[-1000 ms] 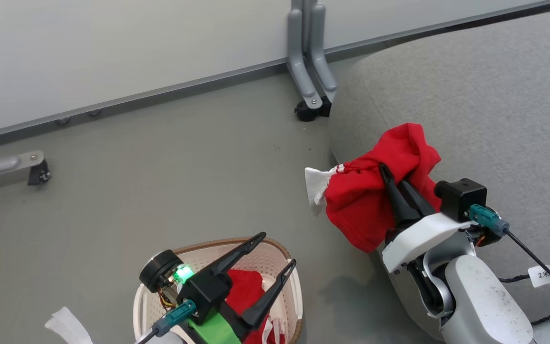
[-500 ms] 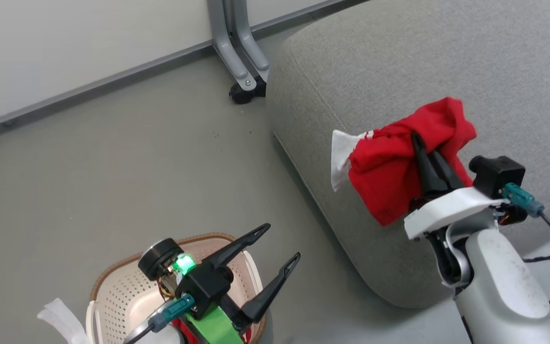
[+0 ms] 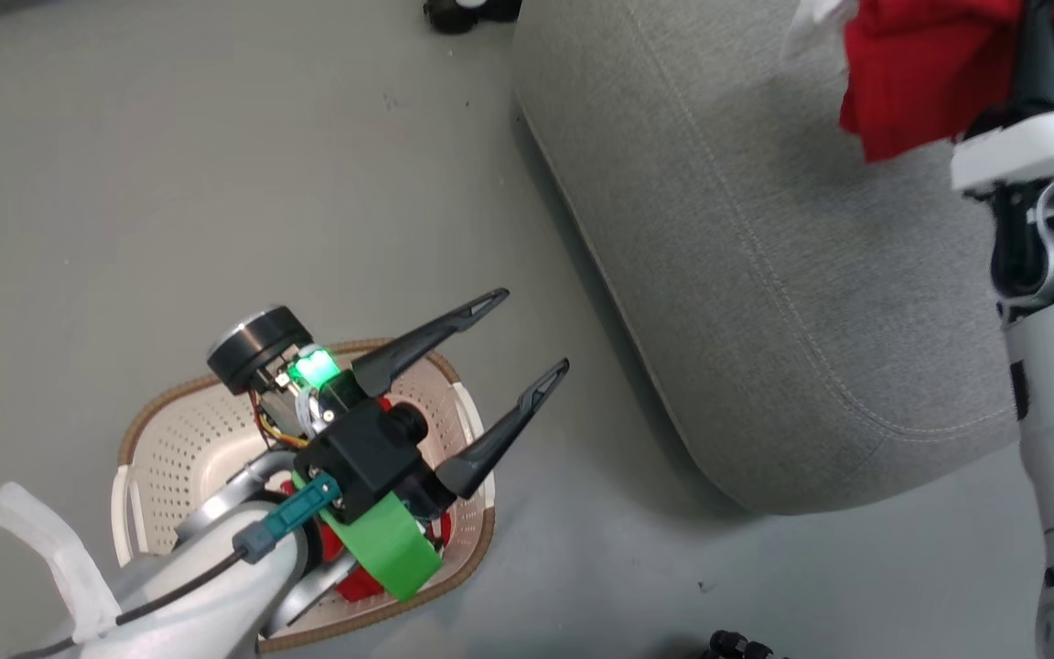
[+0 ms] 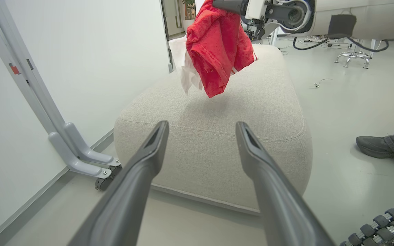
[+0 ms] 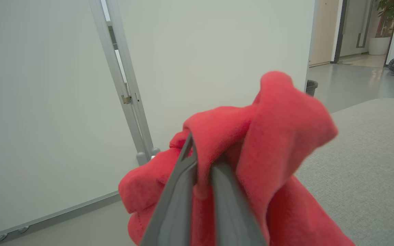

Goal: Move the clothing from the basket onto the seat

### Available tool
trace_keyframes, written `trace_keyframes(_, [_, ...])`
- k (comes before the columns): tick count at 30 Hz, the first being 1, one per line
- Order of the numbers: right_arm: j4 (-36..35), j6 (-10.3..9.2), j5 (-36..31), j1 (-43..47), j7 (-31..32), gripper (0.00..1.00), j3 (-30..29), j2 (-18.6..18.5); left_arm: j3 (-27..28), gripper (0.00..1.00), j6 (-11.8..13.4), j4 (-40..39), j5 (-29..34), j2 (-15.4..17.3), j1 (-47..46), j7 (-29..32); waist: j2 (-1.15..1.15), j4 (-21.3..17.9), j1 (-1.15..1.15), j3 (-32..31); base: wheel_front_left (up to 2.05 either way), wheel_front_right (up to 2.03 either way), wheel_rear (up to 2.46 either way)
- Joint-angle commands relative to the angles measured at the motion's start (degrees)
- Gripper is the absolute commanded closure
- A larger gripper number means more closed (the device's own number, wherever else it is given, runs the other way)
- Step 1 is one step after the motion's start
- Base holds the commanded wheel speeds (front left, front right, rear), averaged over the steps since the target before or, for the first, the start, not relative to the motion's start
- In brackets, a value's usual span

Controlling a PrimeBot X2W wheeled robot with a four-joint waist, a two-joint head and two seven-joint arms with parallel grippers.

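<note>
Right gripper [image 5: 202, 160] is clamped on one red garment [image 4: 217, 44], its two dark fingers drawn together with a fold of cloth pinched between them. It holds the bundle in the air above the seat [image 4: 217, 136], hanging clear of the cushion top and not yet laid down. Left gripper [image 3: 532, 329] hovers over the basket [image 3: 181, 441] with its fingers spread apart and nothing between them. I judge the task roughly half done. One garment is out of the basket and over its target but has yet to be lowered and released, while a second red garment [image 3: 364, 582] lies in the basket, partly hidden under the left arm, and has yet to be fetched. The seat is the biggest thing here, a broad grey cushion of coarse woven fabric with rounded corners, a flat top and a stitched seam running just below its upper edge. The basket is much smaller: oval, cream plastic, its walls pierced with rows of small holes under a brown woven-look rim, with a white handle at the side. The held garment is soft and crumpled into loose folds, with white trim [image 4: 186, 68] dangling beside the red; it will probably slump into a heap once let go.
</note>
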Motion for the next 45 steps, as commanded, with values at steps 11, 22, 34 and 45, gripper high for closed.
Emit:
trace_keyframes(11, [11.49,-0.01,-6.71,-8.04,-0.24,0.0,-14.93,-2.21,0.48,0.0,-0.24,-1.63,1.83,2.56,-7.96,-1.14,0.0,9.36,-0.01,19.0,0.0,0.0,0.0])
trace_keyframes(22, [6.96,-0.03,-11.86,1.42,-0.25,0.0,-21.22,3.59,0.22,0.0,0.69,1.65,0.5,1.79,-6.22,-3.81,0.0,8.85,-0.01,15.68,0.0,0.0,0.0])
trace_keyframes(34, [-13.95,-0.03,-14.29,20.37,-0.25,0.0,-17.01,8.13,1.78,0.0,4.53,7.17,-3.86,-1.51,0.46,-7.17,0.0,10.12,-0.01,3.4,0.0,0.0,0.0])
trace_keyframes(45, [-23.4,-0.02,-12.13,32.98,-0.25,0.0,-7.25,8.74,8.39,0.0,8.39,11.15,-6.85,-6.03,6.99,-8.26,0.0,17.59,-0.01,-6.0,0.0,0.0,0.0])
